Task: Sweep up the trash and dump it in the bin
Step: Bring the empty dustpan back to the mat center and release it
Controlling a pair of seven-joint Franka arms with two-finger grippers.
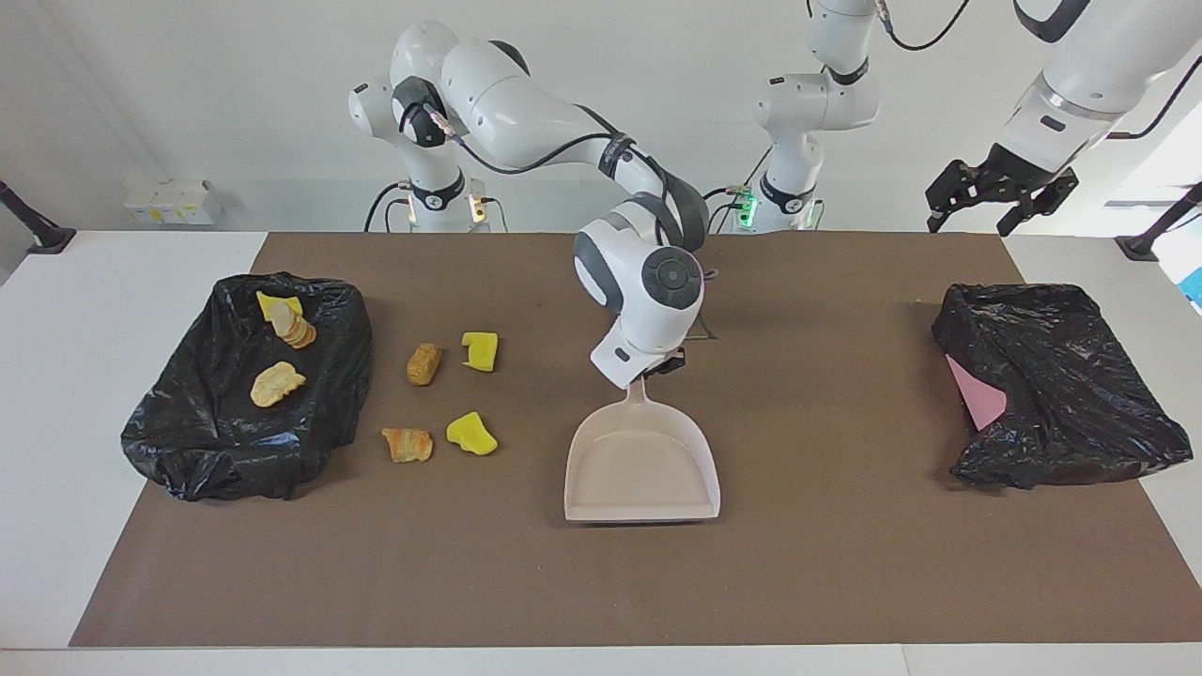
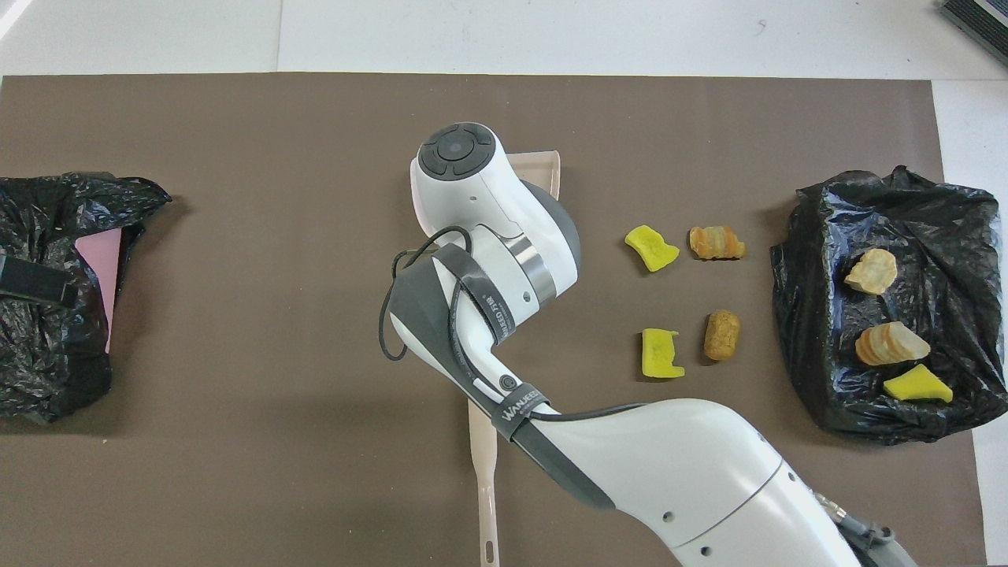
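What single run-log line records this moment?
right gripper: shut on dustpan handle | left gripper: open, waiting | scraps on mat: four | in bag: three
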